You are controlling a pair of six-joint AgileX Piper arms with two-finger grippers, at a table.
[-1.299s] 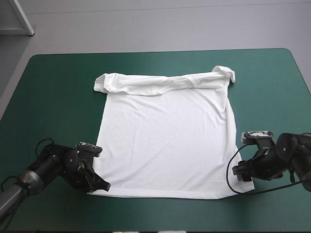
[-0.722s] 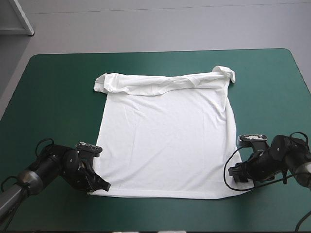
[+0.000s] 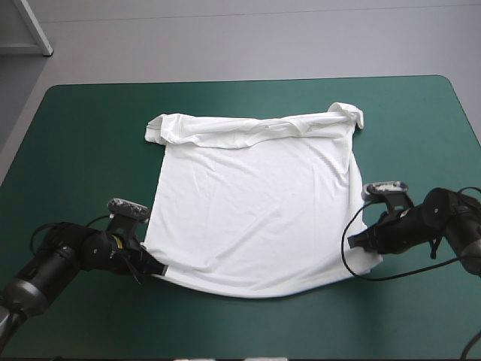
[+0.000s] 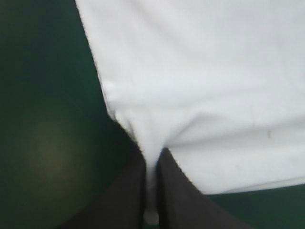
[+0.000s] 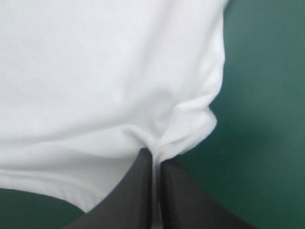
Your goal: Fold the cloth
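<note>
The white T-shirt [image 3: 252, 203] lies spread on the teal-green table, its far end rolled into a band with the sleeves. My left gripper [image 3: 156, 271] is shut on the T-shirt at its near left corner. My right gripper [image 3: 364, 242] is shut on the T-shirt at its near right corner. Both corners are lifted slightly, and the near hem sags in a curve between them. In the left wrist view the white cloth [image 4: 200, 86] is pinched between the black fingers [image 4: 128, 191] of the left gripper [image 4: 151, 186]. The right wrist view shows a fold of the T-shirt [image 5: 95, 76] bunched at the right gripper [image 5: 155, 176].
Bare teal-green cover [image 3: 83, 143] surrounds the T-shirt on all sides. A pale post [image 3: 34, 26] stands beyond the table's far left corner.
My right gripper has moved in to the near right corner and shut on it. Both grippers have drawn the near corners up and away from the front edge, curving the hem.
</note>
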